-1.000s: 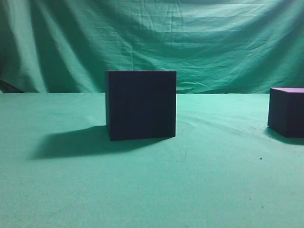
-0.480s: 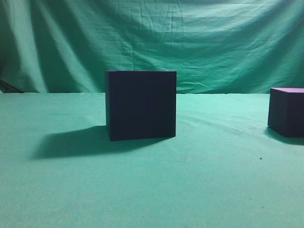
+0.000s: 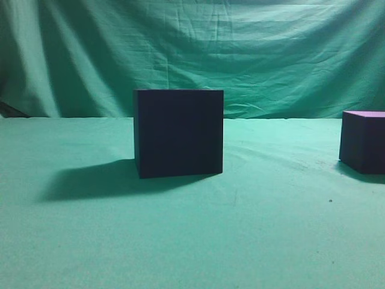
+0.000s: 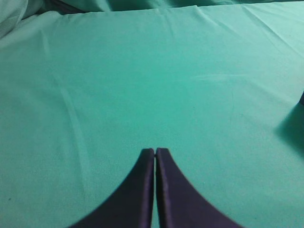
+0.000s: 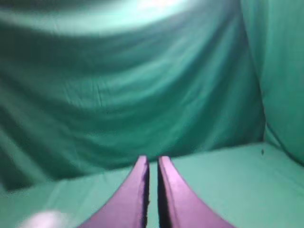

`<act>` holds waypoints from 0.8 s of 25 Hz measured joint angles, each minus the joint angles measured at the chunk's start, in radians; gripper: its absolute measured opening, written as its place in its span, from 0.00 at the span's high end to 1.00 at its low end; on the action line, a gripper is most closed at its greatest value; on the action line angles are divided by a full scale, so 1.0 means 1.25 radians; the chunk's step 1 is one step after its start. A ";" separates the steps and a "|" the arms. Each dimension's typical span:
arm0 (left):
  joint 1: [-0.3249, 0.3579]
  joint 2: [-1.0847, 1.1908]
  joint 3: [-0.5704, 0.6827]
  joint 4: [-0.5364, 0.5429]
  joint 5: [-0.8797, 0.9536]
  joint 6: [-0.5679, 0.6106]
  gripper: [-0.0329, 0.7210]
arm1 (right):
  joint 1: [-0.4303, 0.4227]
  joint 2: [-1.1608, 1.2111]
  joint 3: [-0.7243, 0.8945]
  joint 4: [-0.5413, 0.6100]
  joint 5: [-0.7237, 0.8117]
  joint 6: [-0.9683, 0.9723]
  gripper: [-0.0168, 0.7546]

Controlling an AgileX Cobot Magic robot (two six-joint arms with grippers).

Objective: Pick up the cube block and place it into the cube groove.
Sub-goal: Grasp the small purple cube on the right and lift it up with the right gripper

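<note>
The large dark navy box point(image 3: 178, 132) stands on the green cloth at the middle of the exterior view; the cube groove in its top is hidden from this low angle. The small cube block point(image 3: 363, 141) with a lighter purple top sits at the far right edge, partly cut off. Neither gripper shows in the exterior view. My left gripper point(image 4: 155, 151) is shut and empty over bare cloth. My right gripper point(image 5: 153, 159) is shut or nearly shut, empty, and points at the green backdrop. Neither box shows clearly in the wrist views.
Green cloth point(image 3: 192, 241) covers the table, and a green curtain point(image 3: 240, 54) hangs behind it. The big box casts a shadow point(image 3: 90, 180) to its left. A dark shadow patch point(image 4: 292, 130) lies at the right edge of the left wrist view.
</note>
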 joint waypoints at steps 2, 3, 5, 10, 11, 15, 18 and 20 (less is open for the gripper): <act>0.000 0.000 0.000 0.000 0.000 0.000 0.96 | 0.000 0.000 -0.002 0.009 -0.026 0.001 0.98; 0.000 0.000 0.000 0.000 0.000 0.000 0.96 | 0.000 0.000 -0.016 0.011 -0.002 0.001 0.98; 0.000 0.000 0.000 0.000 0.000 0.000 0.96 | 0.000 0.021 -0.061 0.013 0.074 0.001 0.98; 0.000 0.000 0.000 0.000 0.000 0.000 0.96 | 0.000 0.222 -0.207 0.035 0.258 0.006 0.98; 0.000 0.000 0.000 0.000 0.000 0.000 0.96 | 0.000 0.272 -0.237 0.047 0.303 0.008 0.98; 0.000 0.000 0.000 0.000 0.000 0.000 0.96 | 0.000 0.444 -0.321 0.065 0.422 0.011 0.98; 0.000 0.000 0.000 0.000 0.000 0.000 0.96 | 0.000 0.547 -0.377 0.077 0.527 -0.057 0.98; 0.000 0.000 0.000 0.000 0.000 0.000 0.96 | 0.000 0.619 -0.433 0.103 0.616 -0.152 0.98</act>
